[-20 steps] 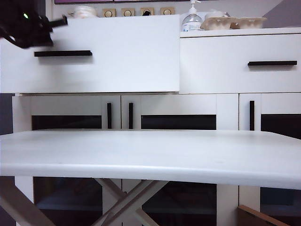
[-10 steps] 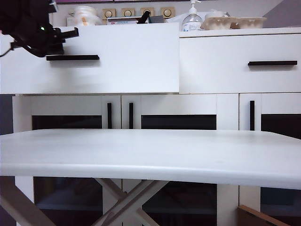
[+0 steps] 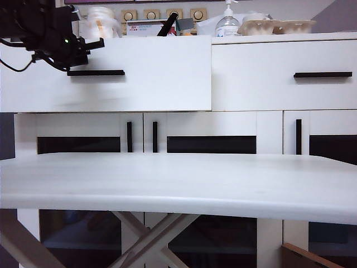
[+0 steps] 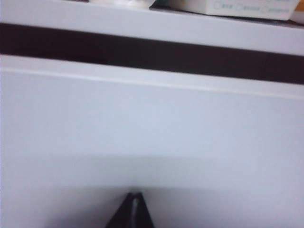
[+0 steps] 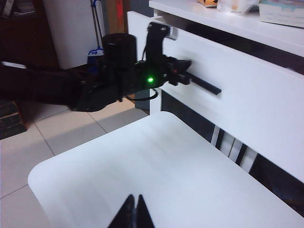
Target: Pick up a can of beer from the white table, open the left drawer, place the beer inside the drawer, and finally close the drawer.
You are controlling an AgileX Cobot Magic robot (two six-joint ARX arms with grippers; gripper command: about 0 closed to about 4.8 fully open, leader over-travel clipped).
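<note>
Left jaws: clenched, gripping nothing, tips pointed at the white front of the left drawer (image 4: 152, 123); contact with the panel impossible to tell. Sit high on that front, just above the black bar handle (image 3: 96, 72) and near its outer end, at the end of the black left arm (image 3: 44, 28), which reaches in from the upper left of the exterior view. Seen from the right wrist too, the same arm (image 5: 118, 76), a green light glowing on it, level with the handle.

Left drawer (image 3: 162, 72): not fully shut. Stands proud of the cabinet, a dark gap open between its upper edge and the cabinet top (image 4: 156, 26).

Right jaws: clenched as well, empty, hanging over the bare surface of the white table (image 5: 166, 175), well apart from the drawer.

White table (image 3: 178, 184): spans the foreground below both drawers.

Can of beer: in none of the views; whereabouts impossible to tell.

Beyond: drawer (image 3: 284, 75) beside the left one, flush and closed; clear pump bottle (image 3: 227, 22) on the cabinet top above it.
</note>
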